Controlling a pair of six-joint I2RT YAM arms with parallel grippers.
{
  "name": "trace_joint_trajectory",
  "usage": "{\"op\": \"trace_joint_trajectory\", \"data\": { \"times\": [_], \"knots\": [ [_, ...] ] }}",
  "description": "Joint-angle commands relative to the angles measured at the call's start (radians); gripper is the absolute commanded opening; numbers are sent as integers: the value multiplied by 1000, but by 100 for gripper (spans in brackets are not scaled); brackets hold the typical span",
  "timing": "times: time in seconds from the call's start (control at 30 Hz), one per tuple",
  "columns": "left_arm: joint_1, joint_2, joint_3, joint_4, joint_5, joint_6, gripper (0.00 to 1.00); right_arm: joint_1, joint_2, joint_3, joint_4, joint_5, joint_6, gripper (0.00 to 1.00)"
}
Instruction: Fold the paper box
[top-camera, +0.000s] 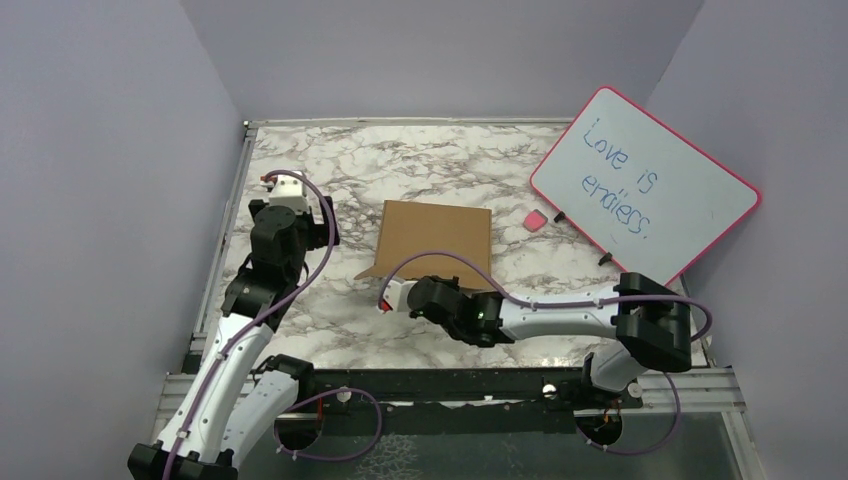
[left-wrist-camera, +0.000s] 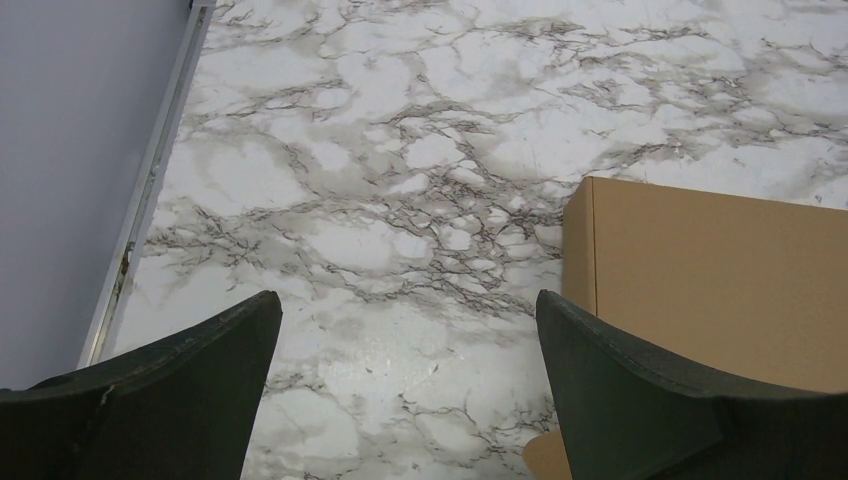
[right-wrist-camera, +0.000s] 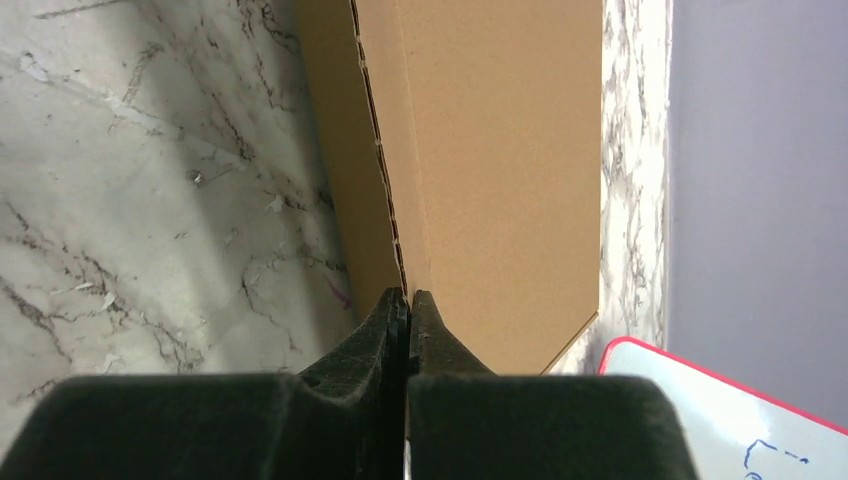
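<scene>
The right gripper (right-wrist-camera: 408, 305), jaws clamping the plain brown cardboard box (right-wrist-camera: 500, 150) at its crease, should hinge slowly; the left gripper (left-wrist-camera: 405, 320), jaws wide, could brace the panel beside them.

Lit evenly and diffusely from above. A soft shadow is cast beside the paper box (right-wrist-camera: 500, 150). Mild glare is seen on the table (left-wrist-camera: 400, 370). Close-up fingers (right-wrist-camera: 250, 420) are rendered blurred.
</scene>
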Motion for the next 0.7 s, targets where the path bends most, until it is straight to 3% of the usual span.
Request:
{"op": "trace_joint_trajectory", "data": {
  "times": [0.0,0.4,0.67],
  "knots": [
    [4,-28,30,5,41,-3,98,5,-57,73,-144,-103,79,1],
    [4,-76,218,-136,120,-29,98,5,-152,345,-531,-265,186,1],
    [4,-76,298,-225,150,0,98,3,-157,511,-694,-352,197,1]
  ]
}}
